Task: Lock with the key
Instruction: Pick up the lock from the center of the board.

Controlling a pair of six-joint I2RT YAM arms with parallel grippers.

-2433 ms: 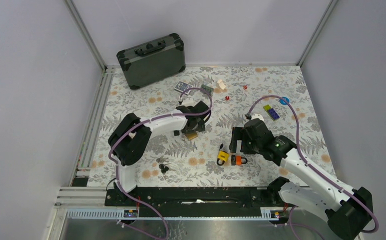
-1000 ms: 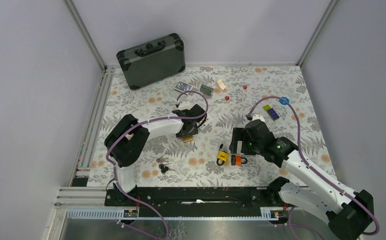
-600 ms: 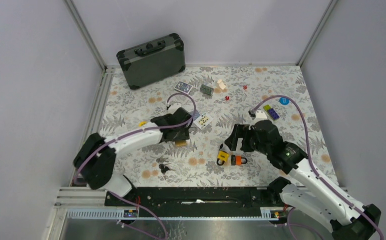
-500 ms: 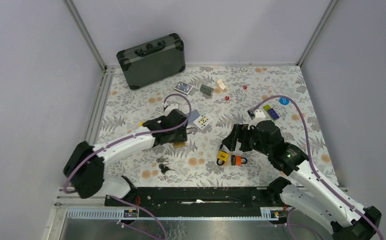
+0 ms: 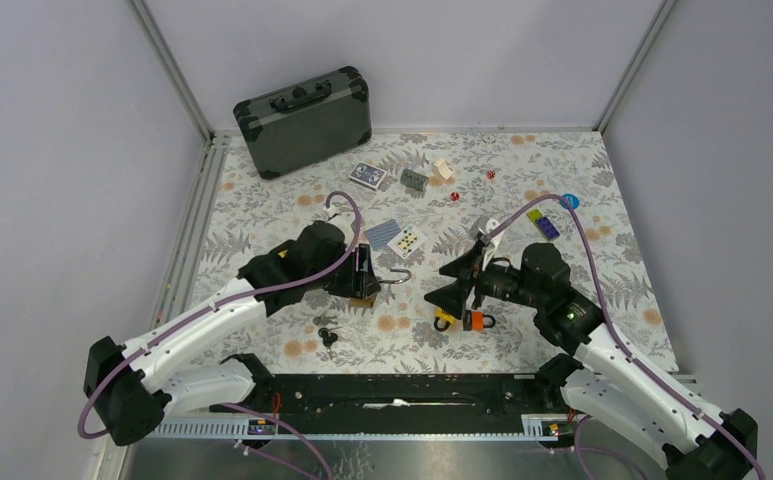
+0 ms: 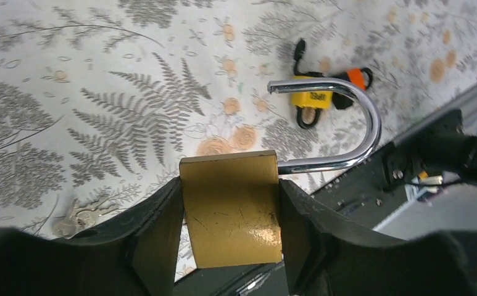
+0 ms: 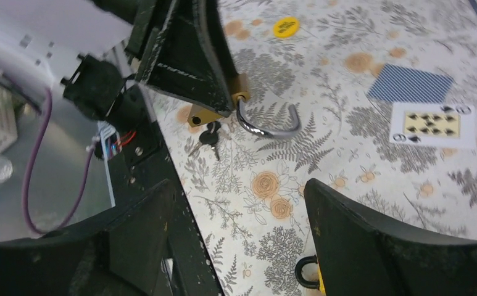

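My left gripper point(image 5: 362, 278) is shut on the body of a brass padlock point(image 6: 231, 209) and holds it above the table. Its steel shackle point(image 6: 353, 123) stands open and points right; it also shows in the top view point(image 5: 398, 275). A bunch of keys point(image 5: 327, 332) lies on the floral table below and left of the padlock, seen too in the left wrist view point(image 6: 78, 216) and the right wrist view point(image 7: 210, 138). My right gripper point(image 5: 452, 282) is open and empty, raised just right of the shackle and facing the padlock point(image 7: 242, 97).
A small yellow padlock point(image 5: 445, 318) and an orange one point(image 5: 477, 320) lie under my right gripper. Playing cards point(image 5: 400, 238) lie behind the padlock. A dark case point(image 5: 304, 120) stands at the back left, with dice and small blocks point(image 5: 542, 224) to its right. The black base rail point(image 5: 402, 392) runs along the near edge.
My left arm has swung toward the near side and lifted the brass padlock clear of the cards. My right gripper has risen off the small padlocks and turned left toward it.
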